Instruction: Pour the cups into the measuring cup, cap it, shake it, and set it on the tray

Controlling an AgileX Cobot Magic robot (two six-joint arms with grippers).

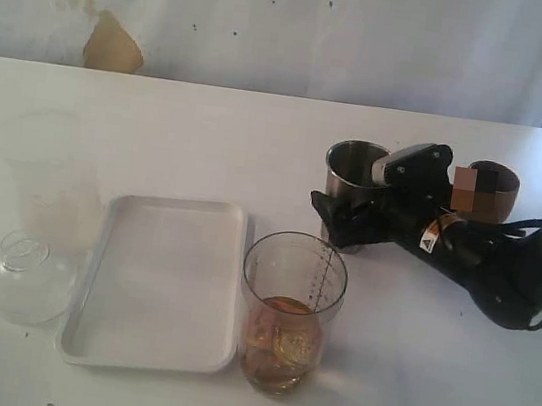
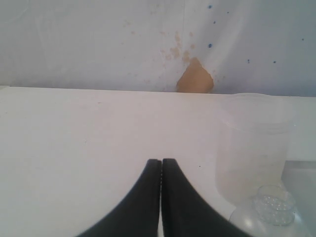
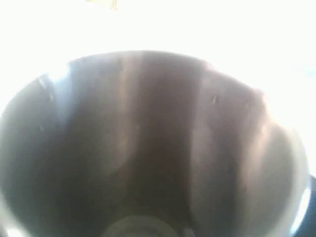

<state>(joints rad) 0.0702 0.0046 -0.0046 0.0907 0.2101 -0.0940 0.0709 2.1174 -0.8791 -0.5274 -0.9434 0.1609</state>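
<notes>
Pose: right gripper [image 1: 341, 223] low, straddled steel tumbler [image 1: 352, 167], grip on it unclear | left gripper [image 2: 161, 164] fingers met, empty | arm sticker [image 1: 430, 241] illegible.

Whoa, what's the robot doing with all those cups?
The right arm's pincer is at the steel tumbler, which stands upright on the table. I can't tell if it is squeezing it yet. The measuring cup, next to the white tray, already has something brown in the bottom. The wooden cup stands behind the arm. The left pincer is shut and holds nothing.
</notes>
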